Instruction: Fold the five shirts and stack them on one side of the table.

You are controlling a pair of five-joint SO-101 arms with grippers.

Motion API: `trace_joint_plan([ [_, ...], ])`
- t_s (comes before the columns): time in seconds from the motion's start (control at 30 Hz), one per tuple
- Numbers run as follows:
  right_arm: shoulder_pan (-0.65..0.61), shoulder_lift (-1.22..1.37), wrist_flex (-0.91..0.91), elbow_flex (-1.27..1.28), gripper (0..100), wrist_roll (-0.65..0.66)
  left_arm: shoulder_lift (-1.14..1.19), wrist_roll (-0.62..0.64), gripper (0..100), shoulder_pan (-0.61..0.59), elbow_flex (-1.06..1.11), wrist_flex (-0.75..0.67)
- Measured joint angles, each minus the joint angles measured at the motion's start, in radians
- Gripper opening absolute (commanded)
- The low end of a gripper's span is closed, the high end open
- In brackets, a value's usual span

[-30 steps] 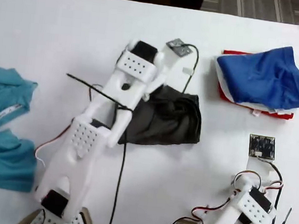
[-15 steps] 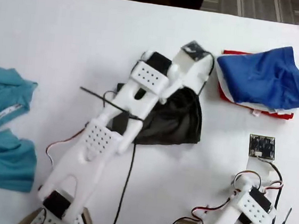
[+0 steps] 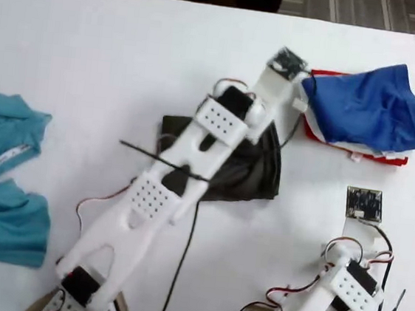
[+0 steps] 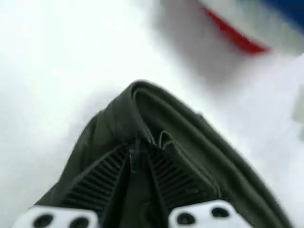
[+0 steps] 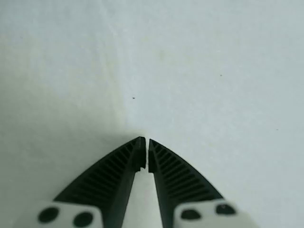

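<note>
Left hand (image 4: 138,153) clamped on the dark shirt (image 4: 199,142).
The dark shirt lies mid-tabletop (image 3: 93,47), just beside the folded blue shirt (image 3: 365,105) (which tops a red one (image 3: 311,131)). A teal shirt (image 3: 0,186) sprawls unfolded on the left side. The right hand (image 5: 145,149), fingers pinched together, hovers above bare tabletop.

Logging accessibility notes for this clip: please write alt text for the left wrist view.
The left arm's black ribbed jaws are shut on a raised fold of a dark grey-green fabric shirt, with the white table around it. Beyond it, apart from it, lies the blurred edge of a stack of folded red, white and blue shirts.
</note>
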Motion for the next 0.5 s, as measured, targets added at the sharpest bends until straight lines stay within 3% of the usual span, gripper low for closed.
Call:
trace_joint_plan([
  [0.3,0.0,0.0,0.0,0.0,2.0,0.0,0.0,0.008,3,-0.017,-0.077,-0.006],
  [0.5,0.0,0.0,0.0,0.0,2.0,0.0,0.0,-0.018,3,-0.08,-0.107,0.13],
])
